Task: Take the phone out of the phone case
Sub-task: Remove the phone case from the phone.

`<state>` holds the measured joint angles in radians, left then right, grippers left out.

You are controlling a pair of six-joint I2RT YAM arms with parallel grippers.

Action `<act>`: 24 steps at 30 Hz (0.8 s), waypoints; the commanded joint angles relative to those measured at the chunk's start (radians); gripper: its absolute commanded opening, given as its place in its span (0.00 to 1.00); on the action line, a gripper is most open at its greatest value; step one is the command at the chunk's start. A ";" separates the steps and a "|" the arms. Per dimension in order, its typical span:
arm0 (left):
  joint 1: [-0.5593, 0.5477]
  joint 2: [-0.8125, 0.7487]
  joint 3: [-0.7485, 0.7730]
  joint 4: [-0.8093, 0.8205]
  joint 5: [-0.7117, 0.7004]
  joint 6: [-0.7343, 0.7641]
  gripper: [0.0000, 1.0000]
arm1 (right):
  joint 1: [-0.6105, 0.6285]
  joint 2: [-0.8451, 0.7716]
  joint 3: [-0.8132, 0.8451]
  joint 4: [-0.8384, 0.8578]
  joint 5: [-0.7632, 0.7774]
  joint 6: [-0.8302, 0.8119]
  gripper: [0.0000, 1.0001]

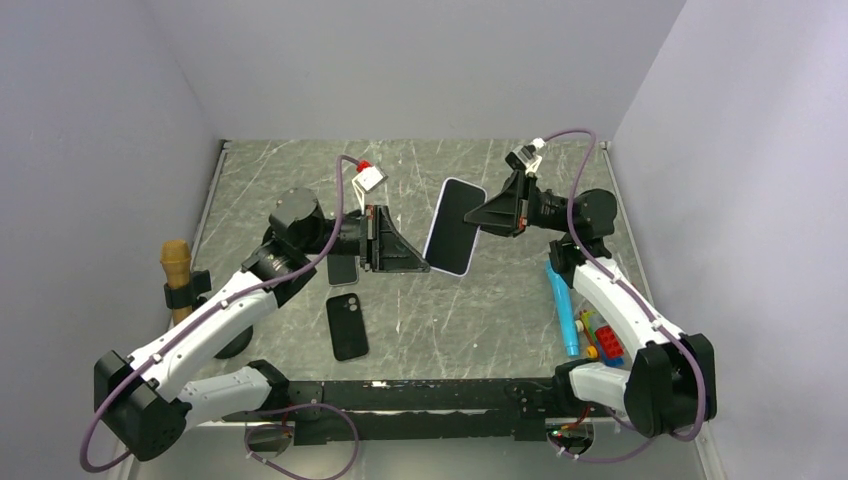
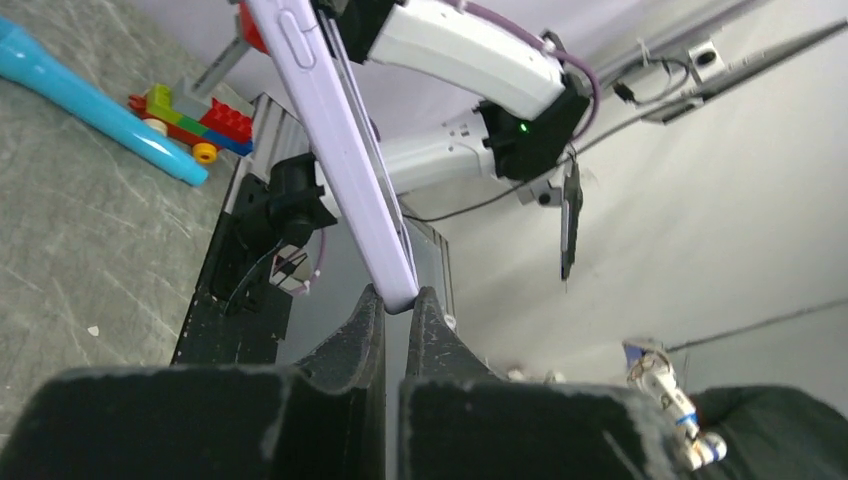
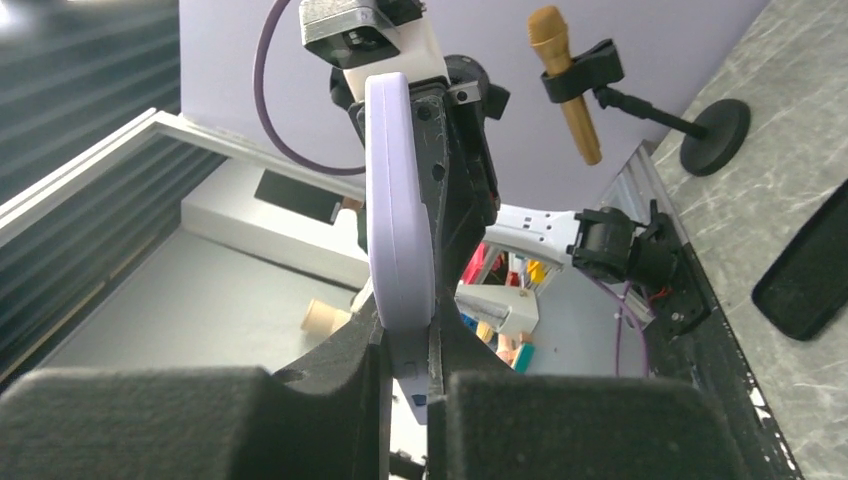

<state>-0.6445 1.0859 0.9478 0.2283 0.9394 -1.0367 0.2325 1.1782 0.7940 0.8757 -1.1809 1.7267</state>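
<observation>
A phone in a lilac case [image 1: 455,226] hangs in the air above the table's middle, screen toward the camera. My left gripper [image 1: 424,268] is shut on its lower left corner; in the left wrist view the case edge [image 2: 340,140] runs up from the fingertips [image 2: 372,305]. My right gripper [image 1: 478,222] is shut on its right edge; in the right wrist view the case [image 3: 398,220] stands between the pads. Whether the phone sits fully in the case cannot be told.
A black phone [image 1: 347,326] and a second dark phone [image 1: 342,269] lie on the table at left centre. A microphone on a stand [image 1: 178,272] is at the left edge. A blue tool [image 1: 564,308] and toy bricks [image 1: 603,338] lie at the right.
</observation>
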 commanded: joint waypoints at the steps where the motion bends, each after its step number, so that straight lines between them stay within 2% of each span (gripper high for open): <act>1: 0.007 0.019 0.042 0.034 0.037 0.165 0.00 | 0.074 -0.003 0.016 0.278 -0.010 0.247 0.00; 6: 0.030 0.062 0.112 -0.250 -0.002 0.341 0.00 | 0.097 0.006 0.034 0.367 0.026 0.313 0.00; 8: 0.037 0.069 0.119 -0.298 -0.014 0.369 0.00 | 0.102 0.008 0.042 0.377 0.032 0.324 0.00; 13: 0.049 0.053 0.066 -0.190 -0.022 0.314 0.00 | 0.111 0.039 0.063 0.479 0.050 0.401 0.00; 15: 0.051 0.056 0.065 -0.171 -0.009 0.291 0.00 | 0.112 0.034 0.076 0.413 0.026 0.363 0.00; 16: 0.051 0.059 0.068 -0.158 0.007 0.278 0.03 | 0.113 0.021 0.078 0.340 0.021 0.305 0.00; 17: 0.051 0.058 0.071 -0.151 0.018 0.266 0.10 | 0.112 0.002 0.081 0.219 0.016 0.217 0.00; 19: 0.051 0.033 0.056 -0.120 0.015 0.238 0.28 | 0.110 -0.021 0.086 0.085 0.028 0.113 0.00; 21: 0.052 -0.015 0.021 -0.090 -0.005 0.212 0.46 | 0.109 -0.022 0.076 0.064 0.040 0.089 0.00; 24: 0.052 -0.079 -0.016 -0.101 -0.055 0.195 0.62 | 0.099 -0.025 0.060 0.023 0.063 0.058 0.00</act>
<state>-0.5930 1.1114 0.9569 0.0570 0.9356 -0.8108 0.3439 1.1839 0.8272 0.9802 -1.1858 1.8709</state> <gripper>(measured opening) 0.549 0.143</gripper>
